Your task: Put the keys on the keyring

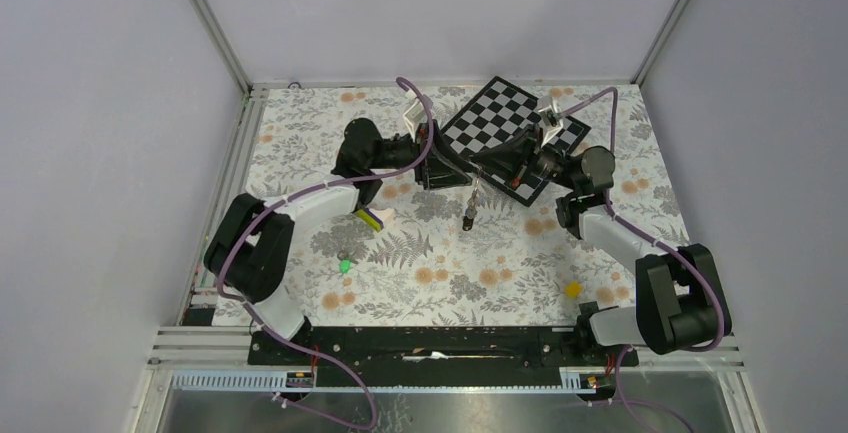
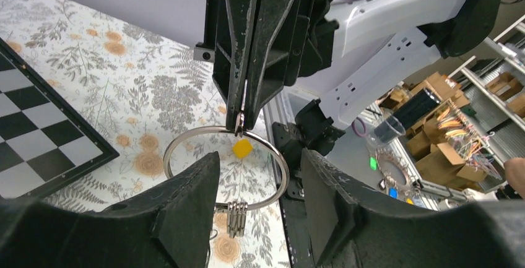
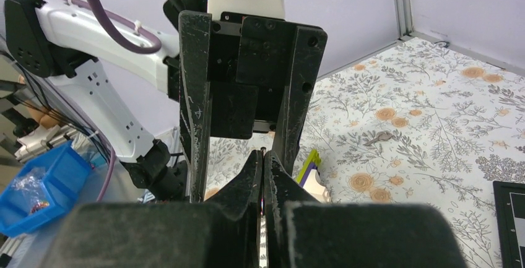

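Left claw point(image 2: 260, 161) spread wide, right claw point(image 3: 263, 156) pinched tight.

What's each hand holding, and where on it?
Right hand pinches the keyring at its top rim; keys hang from its bottom. Left hand open, holding nothing.

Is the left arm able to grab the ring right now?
Probably yes. The left tool is open and faces the ring with nothing between them. The right tool pinches only the ring's top, leaving its sides free.
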`<state>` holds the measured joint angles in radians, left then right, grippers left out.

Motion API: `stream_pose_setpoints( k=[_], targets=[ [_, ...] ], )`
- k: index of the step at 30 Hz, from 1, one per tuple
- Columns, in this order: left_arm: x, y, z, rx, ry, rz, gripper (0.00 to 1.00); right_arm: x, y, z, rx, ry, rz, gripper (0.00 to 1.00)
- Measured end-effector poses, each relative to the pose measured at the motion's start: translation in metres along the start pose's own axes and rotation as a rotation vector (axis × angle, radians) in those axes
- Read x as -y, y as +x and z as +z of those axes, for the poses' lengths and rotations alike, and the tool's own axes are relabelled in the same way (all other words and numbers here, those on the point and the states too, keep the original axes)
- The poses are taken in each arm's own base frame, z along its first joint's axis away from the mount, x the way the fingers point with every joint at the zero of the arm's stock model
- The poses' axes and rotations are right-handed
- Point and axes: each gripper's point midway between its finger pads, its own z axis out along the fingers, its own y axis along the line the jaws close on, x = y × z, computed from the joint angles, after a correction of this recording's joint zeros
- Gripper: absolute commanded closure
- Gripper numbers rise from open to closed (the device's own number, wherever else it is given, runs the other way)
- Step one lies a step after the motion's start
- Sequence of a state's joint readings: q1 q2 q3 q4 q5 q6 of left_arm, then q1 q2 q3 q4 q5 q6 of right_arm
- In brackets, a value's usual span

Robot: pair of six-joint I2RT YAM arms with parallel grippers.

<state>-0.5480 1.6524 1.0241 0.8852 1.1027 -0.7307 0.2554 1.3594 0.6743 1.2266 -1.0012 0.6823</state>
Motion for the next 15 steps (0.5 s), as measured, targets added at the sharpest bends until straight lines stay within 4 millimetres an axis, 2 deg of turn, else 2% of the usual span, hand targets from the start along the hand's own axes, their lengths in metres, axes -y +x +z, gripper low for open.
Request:
stream_pose_setpoints(
  k=[8, 15],
  targets=[
    [0.0, -0.01, 0.004, 0.088, 0.036, -0.061, 0.49, 0.002, -0.007, -0.001, 0.061, 0.033, 0.031, 1.0],
    [-0.004, -0.008, 0.009, 0.122, 0.043, -0.141, 0.55, 0.004, -0.012, 0.0, 0.089, 0.047, 0.04, 1.0]
  ],
)
